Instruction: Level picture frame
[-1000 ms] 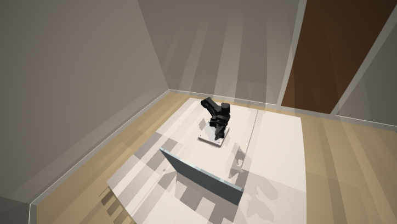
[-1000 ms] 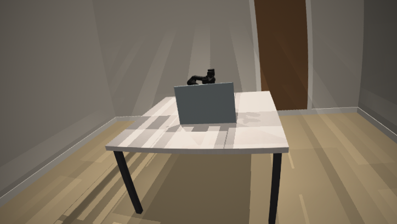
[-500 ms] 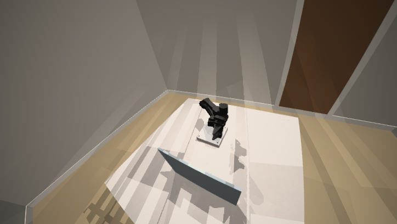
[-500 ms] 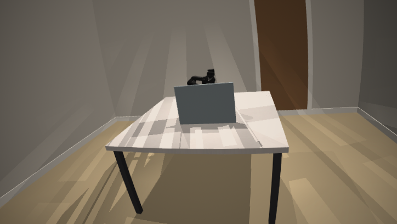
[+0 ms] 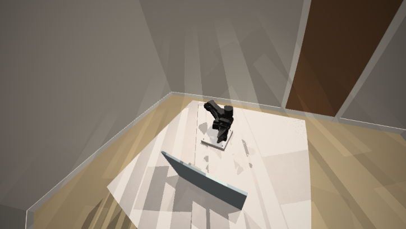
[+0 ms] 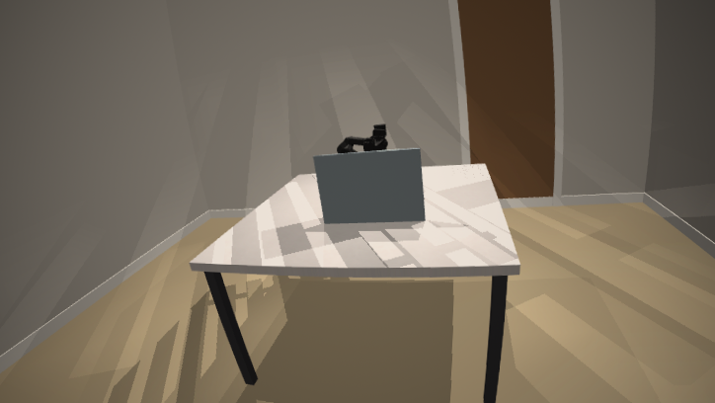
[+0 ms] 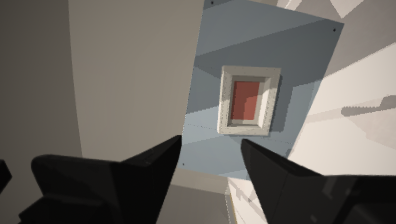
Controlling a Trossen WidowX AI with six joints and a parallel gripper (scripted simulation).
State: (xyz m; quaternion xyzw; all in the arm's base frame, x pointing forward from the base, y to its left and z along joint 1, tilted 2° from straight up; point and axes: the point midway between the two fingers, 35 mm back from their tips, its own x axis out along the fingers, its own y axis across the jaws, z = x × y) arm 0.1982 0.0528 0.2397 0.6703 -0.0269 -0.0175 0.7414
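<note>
The picture frame, with a pale border (image 7: 225, 100) around a red picture, hangs on the blue-grey upright panel (image 7: 265, 47) (image 5: 210, 186) (image 6: 369, 188). The wrist view is rolled: the table lies to its right, so the panel's top edge is at its left. The frame looks turned against the panel, its end at the top of that view slightly nearer the panel's top edge. The screw and notched strip are hidden. My gripper (image 7: 211, 141) (image 5: 221, 140) is partly open and empty, apart from the frame, on its side of the panel.
The arm (image 5: 222, 120) (image 6: 378, 138) stands on its base plate (image 5: 210, 142) behind the panel as seen from the top and exterior views. The panel stands on the white table (image 5: 286, 176) (image 6: 465, 190). A brown door (image 5: 335, 56) (image 6: 510, 100) is in the far wall.
</note>
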